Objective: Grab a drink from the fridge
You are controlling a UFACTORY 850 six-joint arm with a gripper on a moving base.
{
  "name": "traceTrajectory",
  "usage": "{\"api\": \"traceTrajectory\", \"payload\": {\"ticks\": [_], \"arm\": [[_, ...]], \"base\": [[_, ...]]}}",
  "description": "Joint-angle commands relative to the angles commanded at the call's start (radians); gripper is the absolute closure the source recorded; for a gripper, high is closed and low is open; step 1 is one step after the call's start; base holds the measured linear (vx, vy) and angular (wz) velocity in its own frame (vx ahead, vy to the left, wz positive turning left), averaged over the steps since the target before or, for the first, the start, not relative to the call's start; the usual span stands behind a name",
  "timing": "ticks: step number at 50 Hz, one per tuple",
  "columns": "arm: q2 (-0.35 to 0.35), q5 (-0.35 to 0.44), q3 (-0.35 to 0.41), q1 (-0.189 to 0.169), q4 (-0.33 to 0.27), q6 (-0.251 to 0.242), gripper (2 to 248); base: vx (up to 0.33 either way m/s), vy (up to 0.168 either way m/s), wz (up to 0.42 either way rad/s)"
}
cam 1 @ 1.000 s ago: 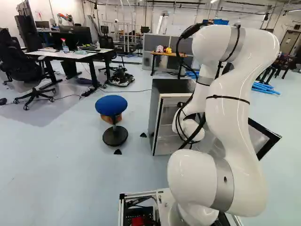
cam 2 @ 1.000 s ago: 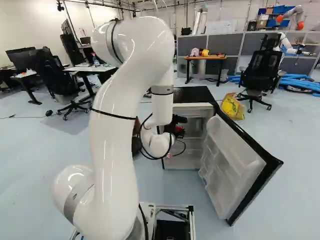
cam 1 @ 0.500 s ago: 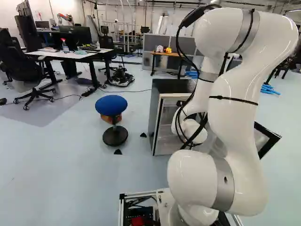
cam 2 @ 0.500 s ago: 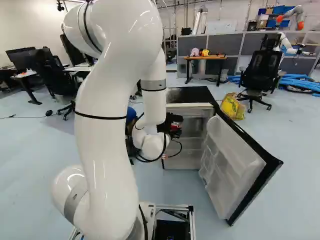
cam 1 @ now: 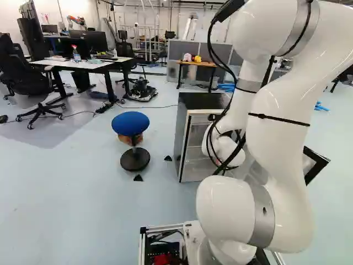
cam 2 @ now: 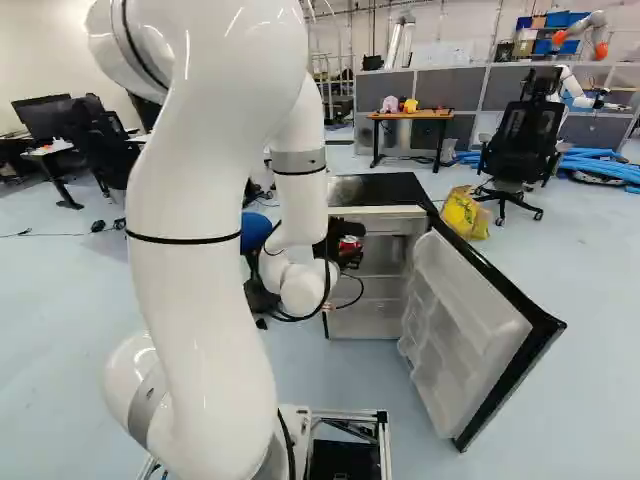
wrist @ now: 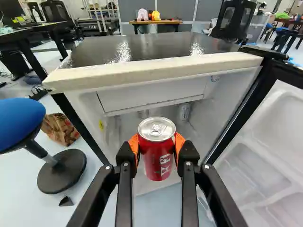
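In the right base view my gripper (cam 2: 345, 245) is at the fridge's front, largely hidden by the wrist. The wrist view shows the gripper (wrist: 157, 147) shut on a red can (wrist: 157, 158), an orange pad pressed to either side. The can is upright, its silver top in sight. Behind it stands the fridge (wrist: 156, 71), open, with the can in front of its opening and below the level of its top edge. A couple of clear items (wrist: 184, 111) stand inside, farther back. The fridge door (cam 2: 470, 330) is swung wide to the right.
A stool with a blue seat (cam 1: 130, 123) stands left of the fridge, a brown paper bag (wrist: 60, 128) behind it. Small black wedges (cam 1: 138, 178) lie on the floor near it. A yellow bag (cam 2: 465, 213) and an office chair (cam 2: 520, 140) are beyond the door.
My arm has drawn back toward the base, its upper bend swinging outward and the wrist shifting slightly, the gripper moving with it. Base, fridge and door have stayed put.
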Motion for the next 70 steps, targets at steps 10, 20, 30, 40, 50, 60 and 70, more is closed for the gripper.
{"api": "traceTrajectory", "payload": {"ticks": [10, 20, 30, 40, 50, 60, 70], "arm": [[0.051, -0.006, 0.032, 0.001, 0.0, 0.0, 155], [0.099, -0.012, 0.059, 0.002, 0.0, 0.0, 155], [0.134, -0.018, 0.069, 0.002, 0.0, 0.0, 155], [0.169, -0.025, 0.078, 0.002, 0.0, 0.0, 155], [0.204, -0.035, 0.086, 0.002, 0.0, 0.0, 155], [0.237, -0.057, 0.092, 0.003, 0.0, 0.0, 155], [0.259, -0.089, 0.086, 0.006, 0.0, 0.0, 155]], "base": [[0.0, 0.0, 0.0], [0.0, 0.0, 0.0], [0.0, 0.0, 0.0], [0.0, 0.0, 0.0], [0.0, 0.0, 0.0], [0.0, 0.0, 0.0], [0.0, 0.0, 0.0]]}}
